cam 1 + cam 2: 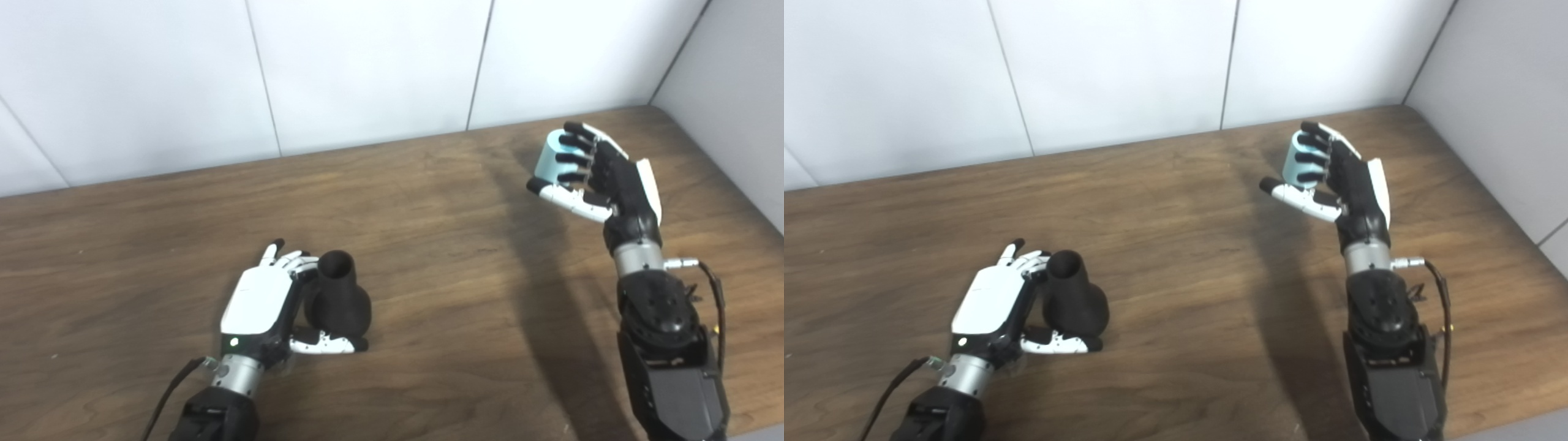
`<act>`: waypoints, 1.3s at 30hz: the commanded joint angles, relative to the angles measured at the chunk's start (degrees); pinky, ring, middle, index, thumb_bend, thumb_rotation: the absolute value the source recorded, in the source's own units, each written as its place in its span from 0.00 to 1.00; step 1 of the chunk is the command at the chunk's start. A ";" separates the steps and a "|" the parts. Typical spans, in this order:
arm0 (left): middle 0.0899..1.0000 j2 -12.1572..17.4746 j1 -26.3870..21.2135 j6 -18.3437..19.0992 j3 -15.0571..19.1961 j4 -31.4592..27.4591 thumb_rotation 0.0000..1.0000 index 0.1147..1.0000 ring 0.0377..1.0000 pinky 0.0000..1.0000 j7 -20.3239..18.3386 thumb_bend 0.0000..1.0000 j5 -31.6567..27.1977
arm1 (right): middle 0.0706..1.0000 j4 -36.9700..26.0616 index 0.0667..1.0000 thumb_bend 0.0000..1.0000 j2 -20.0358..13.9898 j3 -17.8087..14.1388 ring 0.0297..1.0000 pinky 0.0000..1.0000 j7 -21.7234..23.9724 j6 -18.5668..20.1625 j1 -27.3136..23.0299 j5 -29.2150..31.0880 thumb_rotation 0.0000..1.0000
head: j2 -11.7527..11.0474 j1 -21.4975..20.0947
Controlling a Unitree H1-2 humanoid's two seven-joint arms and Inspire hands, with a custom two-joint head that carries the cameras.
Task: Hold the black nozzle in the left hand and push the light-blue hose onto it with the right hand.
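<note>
Between the hands: bare desk [429,257]; nozzle [337,297] and hose [548,160] well apart. Left hand [269,306]: low at the desk, fingers and thumb wrapped on the nozzle's bulbous base. Nozzle: black, narrow open mouth tilted up and away from the palm, long axis roughly upright. Right hand [597,180]: raised, fingers part curled in front of the hose, not holding it, thumb below. Hose: light-blue, short, its end facing up. Judgement: mating needs the right hand to grasp the hose, then travel down-left toward the nozzle mouth and line up both axes.
</note>
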 commanded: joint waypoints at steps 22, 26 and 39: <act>0.73 2.92 1.04 -1.47 1.18 1.02 0.05 0.42 0.82 1.00 -1.95 0.52 -1.23 | 0.81 2.19 0.76 0.82 -22.20 8.59 0.82 0.75 12.92 5.74 -15.11 -24.95 0.13 | -0.18 -3.44; 0.72 2.99 1.33 -1.47 1.41 0.91 0.05 0.42 0.82 1.00 -1.74 0.52 -1.36 | 0.80 5.20 0.76 0.87 -25.33 11.69 0.84 0.75 17.36 6.96 -18.27 -27.41 0.16 | 0.13 -3.49; 0.72 3.05 1.06 -1.90 1.32 1.07 0.05 0.42 0.81 1.00 -1.65 0.52 -1.28 | 0.84 17.10 0.80 0.95 -28.98 19.58 0.88 0.79 27.71 10.63 -26.92 -33.71 0.19 | 0.26 -3.55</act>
